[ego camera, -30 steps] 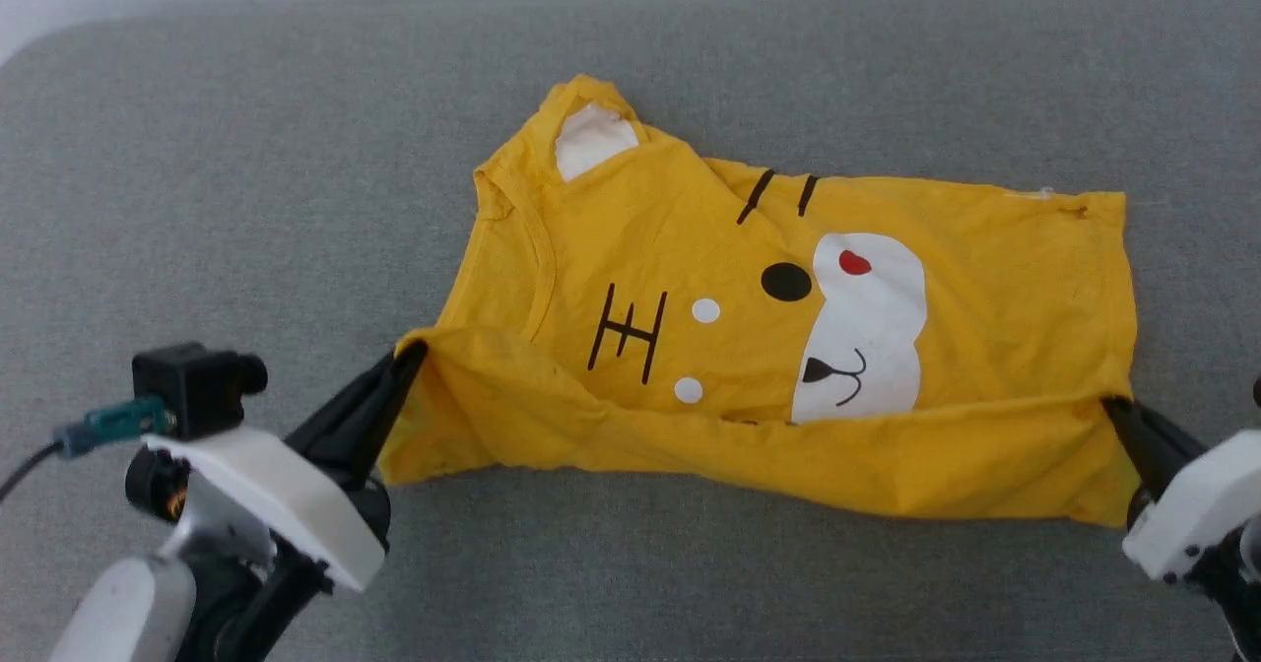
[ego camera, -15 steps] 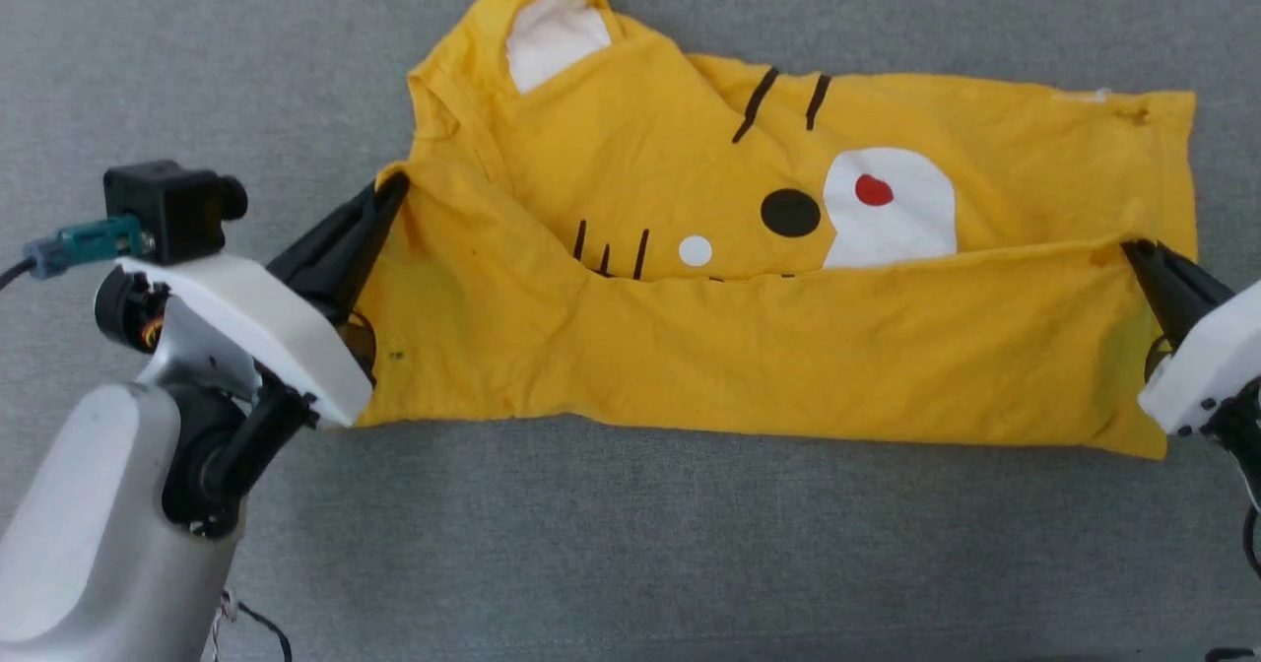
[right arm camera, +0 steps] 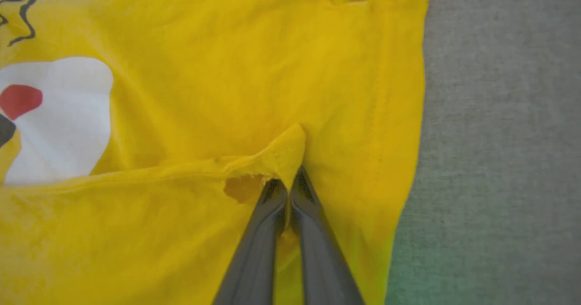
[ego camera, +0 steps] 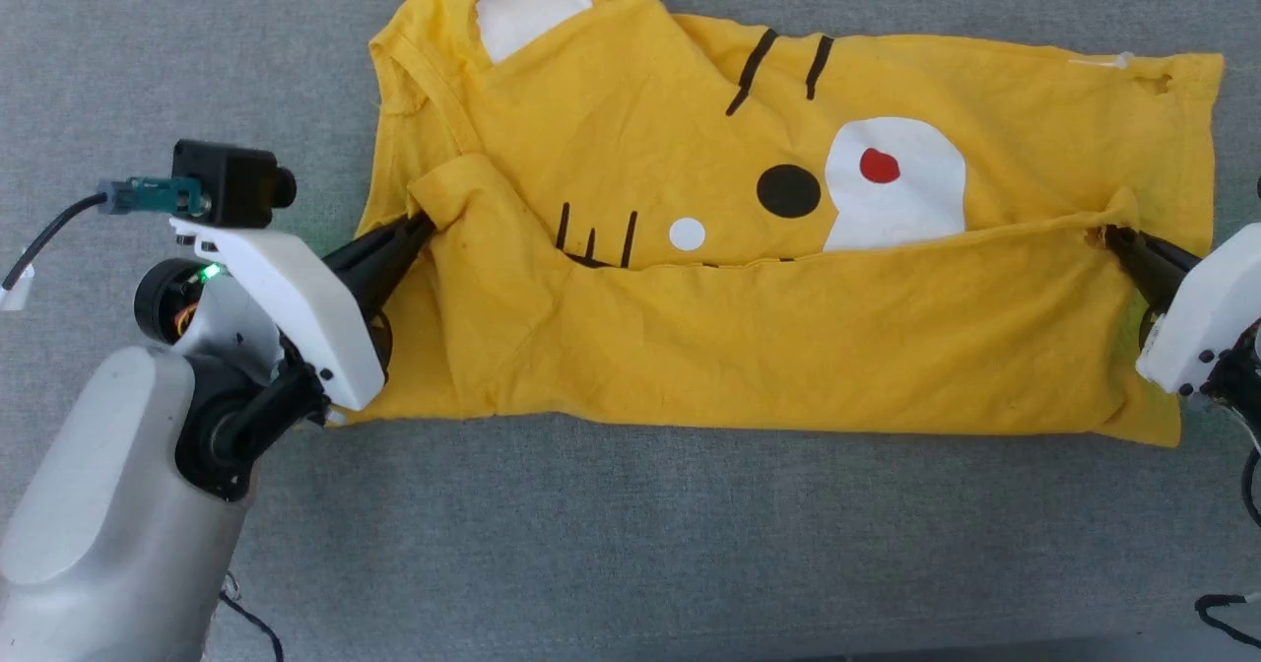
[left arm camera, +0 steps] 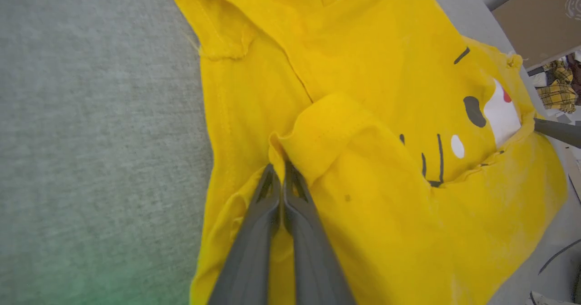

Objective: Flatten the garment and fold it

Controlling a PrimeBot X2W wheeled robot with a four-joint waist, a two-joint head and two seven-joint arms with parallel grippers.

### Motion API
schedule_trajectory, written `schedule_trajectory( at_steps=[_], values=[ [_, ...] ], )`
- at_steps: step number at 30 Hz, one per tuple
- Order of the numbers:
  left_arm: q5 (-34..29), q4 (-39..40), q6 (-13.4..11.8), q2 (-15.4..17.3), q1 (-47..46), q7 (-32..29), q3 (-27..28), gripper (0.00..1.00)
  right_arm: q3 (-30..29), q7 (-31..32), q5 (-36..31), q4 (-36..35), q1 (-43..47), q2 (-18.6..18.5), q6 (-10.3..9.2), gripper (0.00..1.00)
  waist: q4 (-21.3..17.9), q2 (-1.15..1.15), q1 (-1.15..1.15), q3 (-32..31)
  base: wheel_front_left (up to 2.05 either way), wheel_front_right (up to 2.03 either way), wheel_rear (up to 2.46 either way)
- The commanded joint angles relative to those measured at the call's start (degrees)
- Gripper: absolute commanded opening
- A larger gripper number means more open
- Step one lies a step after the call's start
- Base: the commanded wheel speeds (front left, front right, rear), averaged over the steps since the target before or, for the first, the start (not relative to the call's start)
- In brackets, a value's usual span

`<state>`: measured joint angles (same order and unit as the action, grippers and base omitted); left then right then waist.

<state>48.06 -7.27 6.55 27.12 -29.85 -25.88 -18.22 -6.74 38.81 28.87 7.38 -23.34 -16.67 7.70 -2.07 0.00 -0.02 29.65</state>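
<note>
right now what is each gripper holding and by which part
Both hold the garment by its folded-over edge: the left gripper pinches the left corner, the right gripper the right corner.

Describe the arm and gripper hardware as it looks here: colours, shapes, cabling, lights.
Left gripper and right gripper: two long, dark, tapering fingers each, on a white angular housing. Right housing shows small dark dots. Left wrist carries a black box camera with a teal connector and black cable; a green light glows below it. Left forearm is smooth silver-grey.
</note>
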Motion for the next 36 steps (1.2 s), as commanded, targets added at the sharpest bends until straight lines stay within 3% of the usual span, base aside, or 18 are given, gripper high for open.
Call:
schedule_trajectory(
  at_steps=[1,2,3,4,5,6,14,21,27,36],
  values=[
    [0.3,-2.8,-0.7,-0.5,1.4,-1.3,-1.3,0.11,0.3,2.8,-0.5,2.3,2.5,0.9,-0.21,0.63,0.0,0.0,0.02,-0.1,0.0,0.0,0.0],
    [0.3,-3.1,-0.7,-0.5,1.3,-1.3,-1.3,0.2,-0.1,3.3,-0.5,1.8,2.5,1.2,-0.21,1.0,0.0,0.0,0.02,-0.3,0.0,0.0,0.0],
    [0.4,-3.3,-0.7,-0.7,1.3,-0.9,-1.2,0.28,-0.6,3.5,-0.5,1.3,2.6,1.5,-0.21,1.0,0.0,0.0,0.02,-0.4,0.0,0.0,0.0],
    [0.6,-3.5,-0.7,-0.9,1.3,-0.5,-1.0,0.44,-1.0,3.6,-0.4,0.7,2.6,1.9,-0.21,1.0,0.0,0.0,0.02,-0.6,0.0,0.0,0.0],
    [0.5,-3.5,-0.7,-1.0,1.3,-0.1,-0.9,0.92,-1.3,3.6,-0.3,0.2,2.7,2.2,-0.21,1.0,0.1,0.0,0.02,-0.8,0.0,0.0,0.0],
    [0.4,-3.4,-0.7,-1.0,1.3,0.4,-0.8,1.0,-1.6,3.8,-0.2,-0.3,2.8,2.4,-0.21,1.0,0.2,0.0,0.02,-1.1,0.0,0.0,0.0],
    [-0.8,-0.1,-1.5,-0.7,3.8,5.8,0.9,1.0,-3.6,4.0,1.0,-6.1,5.8,3.4,-0.21,1.0,0.7,0.0,0.02,-5.1,0.0,0.0,0.0],
    [-4.5,7.4,-6.0,-0.3,10.2,13.3,3.5,1.0,-6.4,1.9,1.4,-13.1,11.7,4.2,-0.21,1.0,1.6,0.0,0.02,-10.1,0.0,0.0,0.0],
    [-8.4,12.8,-11.0,-2.0,17.1,22.8,6.4,1.0,-7.9,-8.0,-2.3,-17.6,15.8,5.7,-0.21,1.0,2.2,0.0,0.02,-14.0,0.0,0.0,0.0],
    [-16.4,15.2,-16.2,-6.4,25.6,38.4,7.4,1.0,-7.5,-27.9,-11.3,-17.7,21.0,9.9,-0.21,1.0,2.6,0.0,0.02,-17.4,0.0,0.0,0.0]
  ],
)
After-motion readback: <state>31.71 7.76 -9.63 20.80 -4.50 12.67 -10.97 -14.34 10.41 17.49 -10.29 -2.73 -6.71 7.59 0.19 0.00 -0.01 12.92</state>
